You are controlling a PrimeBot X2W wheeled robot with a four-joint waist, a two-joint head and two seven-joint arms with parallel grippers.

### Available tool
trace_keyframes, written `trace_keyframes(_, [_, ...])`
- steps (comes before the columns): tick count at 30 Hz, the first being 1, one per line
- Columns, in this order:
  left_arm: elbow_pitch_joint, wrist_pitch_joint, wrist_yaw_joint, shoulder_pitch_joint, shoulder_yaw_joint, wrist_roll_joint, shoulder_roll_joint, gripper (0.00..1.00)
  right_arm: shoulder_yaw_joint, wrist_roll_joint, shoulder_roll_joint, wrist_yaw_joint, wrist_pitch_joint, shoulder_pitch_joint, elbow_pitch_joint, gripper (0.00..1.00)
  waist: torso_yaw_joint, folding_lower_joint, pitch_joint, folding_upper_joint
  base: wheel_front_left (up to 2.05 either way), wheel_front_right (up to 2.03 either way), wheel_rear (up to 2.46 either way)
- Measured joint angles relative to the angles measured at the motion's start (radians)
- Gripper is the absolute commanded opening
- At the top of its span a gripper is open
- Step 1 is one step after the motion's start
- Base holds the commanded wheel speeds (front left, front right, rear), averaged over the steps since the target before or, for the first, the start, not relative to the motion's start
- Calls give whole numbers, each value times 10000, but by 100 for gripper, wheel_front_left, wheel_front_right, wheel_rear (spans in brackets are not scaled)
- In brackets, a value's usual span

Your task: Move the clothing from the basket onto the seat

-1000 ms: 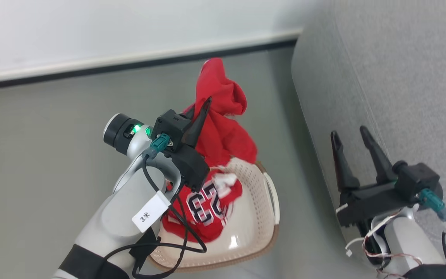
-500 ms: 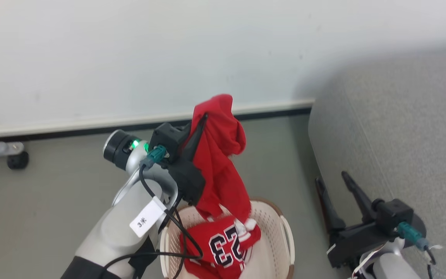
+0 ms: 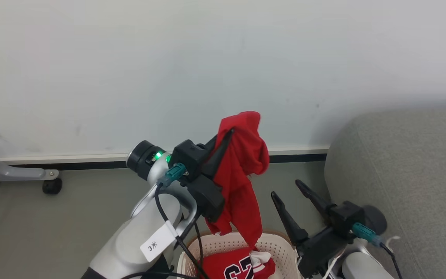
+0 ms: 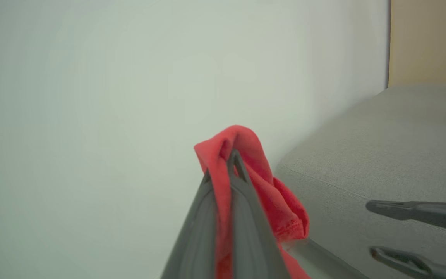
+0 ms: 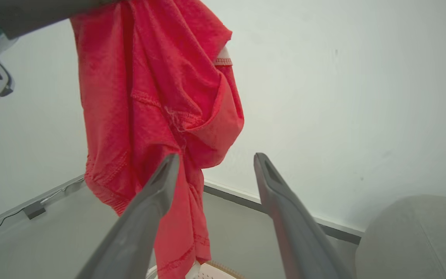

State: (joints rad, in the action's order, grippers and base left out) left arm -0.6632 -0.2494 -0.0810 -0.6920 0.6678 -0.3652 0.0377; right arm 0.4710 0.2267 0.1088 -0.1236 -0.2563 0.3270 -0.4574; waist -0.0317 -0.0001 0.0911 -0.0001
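the basket [image 3: 223, 243] sits nearest, low in the head view, with the number 23 jersey [image 3: 227, 268] inside. above it the left gripper [image 3: 229, 133] is clamped on a red garment [image 3: 242, 170] that hangs over the basket. the right gripper [image 3: 285, 188] stands spread and empty beside the cloth. the sofa [image 3: 409, 174] is to the right, with the wall [image 3: 207, 58] behind.

Aloft, a limp red garment [image 3: 242, 174] over a cream basket [image 3: 274, 245], numbered red jersey [image 3: 223, 266] inside, seemingly crumpled; grey sofa [image 3: 412, 174] alongside.
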Motion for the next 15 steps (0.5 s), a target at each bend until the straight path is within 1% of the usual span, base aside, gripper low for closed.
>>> trace_keyframes(8, [742, 146, 19, 14, 510, -230, 12, 0, 1237, 242, 136, -2, 0, 853, -798, 100, -347, 1, 94, 2, 0, 0, 0])
trace_keyframes(15, [1198, 368, 111, 32, 803, -541, 15, 0, 2186, 625, 90, -10, -2, 1125, -1361, 100, -487, 1, 118, 2, 0, 0, 0])
